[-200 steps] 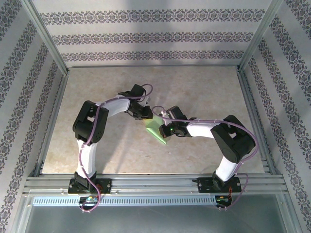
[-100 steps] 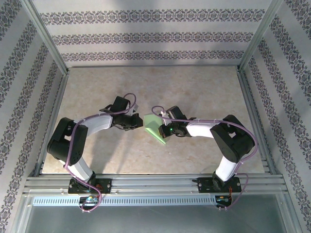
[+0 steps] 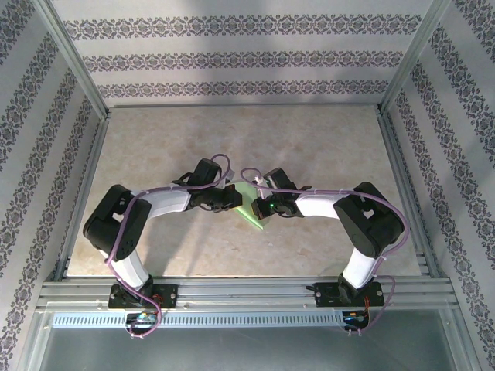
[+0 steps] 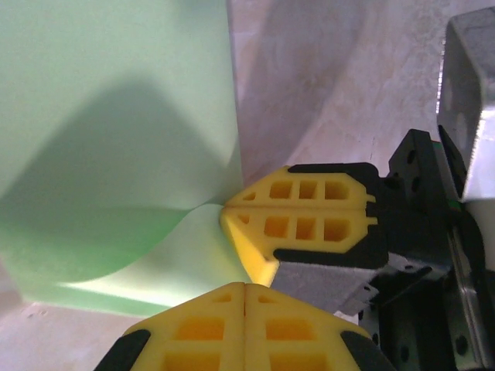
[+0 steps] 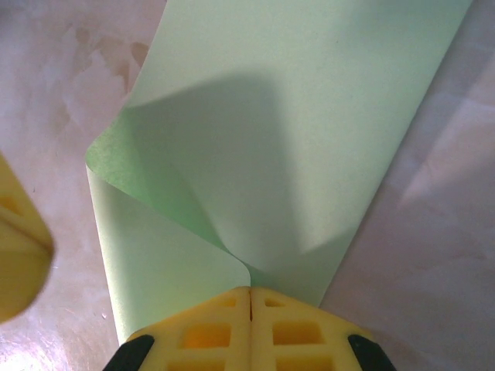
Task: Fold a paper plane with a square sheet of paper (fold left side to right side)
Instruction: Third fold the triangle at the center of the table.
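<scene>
On the marbled worktop (image 3: 155,139), boxed in by striped wallpaper (image 3: 232,58) and a metal frame (image 3: 247,290), we found the left arm (image 3: 166,202) and right arm (image 3: 321,207) meeting head to head at the centre. Between them lay the pale green sheet of paper (image 3: 249,210), doubled over, its upper layer curling up off the lower one. From above, both wrists stood over the sheet and left only a narrow wedge of it in view.

The right fingers (image 5: 298,332) were pressed fully together on the sheet's near edge, pinching it where the upper layer bowed. The left fingers (image 4: 193,332) were closed tight as well, tip against tip, with nothing we could see between them. They sat just beside the sheet's edge, close to the right fingers. We could not tell whether they touched the paper.
</scene>
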